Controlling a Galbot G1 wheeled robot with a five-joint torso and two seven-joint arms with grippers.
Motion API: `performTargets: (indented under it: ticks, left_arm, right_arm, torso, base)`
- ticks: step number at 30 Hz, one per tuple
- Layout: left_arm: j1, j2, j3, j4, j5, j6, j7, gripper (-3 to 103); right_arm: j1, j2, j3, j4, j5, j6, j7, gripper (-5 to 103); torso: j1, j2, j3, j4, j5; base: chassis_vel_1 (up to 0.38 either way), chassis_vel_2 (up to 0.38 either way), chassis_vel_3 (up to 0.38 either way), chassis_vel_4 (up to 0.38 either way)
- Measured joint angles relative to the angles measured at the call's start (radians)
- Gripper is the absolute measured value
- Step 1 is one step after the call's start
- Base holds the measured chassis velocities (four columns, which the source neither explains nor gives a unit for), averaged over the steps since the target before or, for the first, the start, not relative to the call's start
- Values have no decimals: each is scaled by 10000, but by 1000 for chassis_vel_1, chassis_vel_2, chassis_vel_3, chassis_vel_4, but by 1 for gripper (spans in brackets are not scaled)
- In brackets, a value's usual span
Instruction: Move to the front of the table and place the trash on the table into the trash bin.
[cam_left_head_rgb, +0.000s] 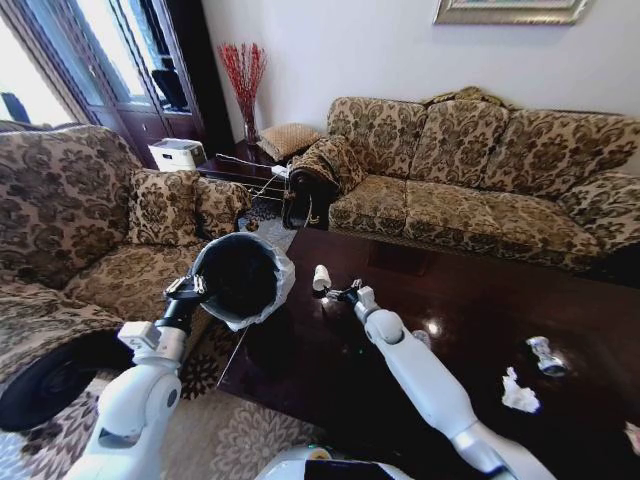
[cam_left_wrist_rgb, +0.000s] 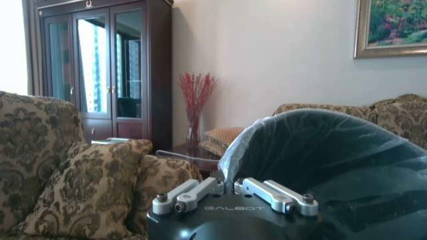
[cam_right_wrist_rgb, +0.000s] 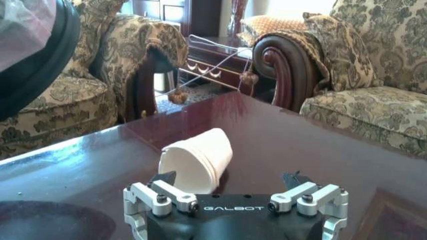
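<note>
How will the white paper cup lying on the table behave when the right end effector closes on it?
The paper cup looks thin and probably empty, so it is likely light and may crush under a hard squeeze. It lies on its side on the glossy table, so a nudge could make it roll or slide. The open right end effector sits just behind it.

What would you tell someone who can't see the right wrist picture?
The right claw is open just behind a white paper cup lying on its side on the glossy dark brown table. Patterned sofas stand beyond the table, and the black trash bin shows at one edge.
</note>
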Motion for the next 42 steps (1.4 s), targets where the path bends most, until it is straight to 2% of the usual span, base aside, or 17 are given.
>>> performTargets:
  ticks: [14,34,41,42]
  left_arm:
    - [1,122,-121,155,-69,-50,67,3]
    - [29,83,-113,209,-129,-125,92,3]
    - [131,131,-260,52,-231,-125,122,3]
    - [156,144,-363,9,-313,-124,166,3]
  right_arm:
    - [882,1063,-213,-1566,-874,339,66,100]
    - [1767,1635,-293,-3318,-1186,725,-37,100]
    - [2070,1893,-188,-4029,-1290,1051,-347,102]
    - [2139,2004,-99,-4226,-1321,1167,-427,98]
  torso:
    - [0,0,0,3,-2]
    - [1,0,1,1,-1]
    - [0,0,0,1,-2]
    - [0,0,0,1,-2]
  base:
    - [0,0,0,0]
    - [0,0,0,0]
    - [0,0,0,0]
    - [0,0,0,0]
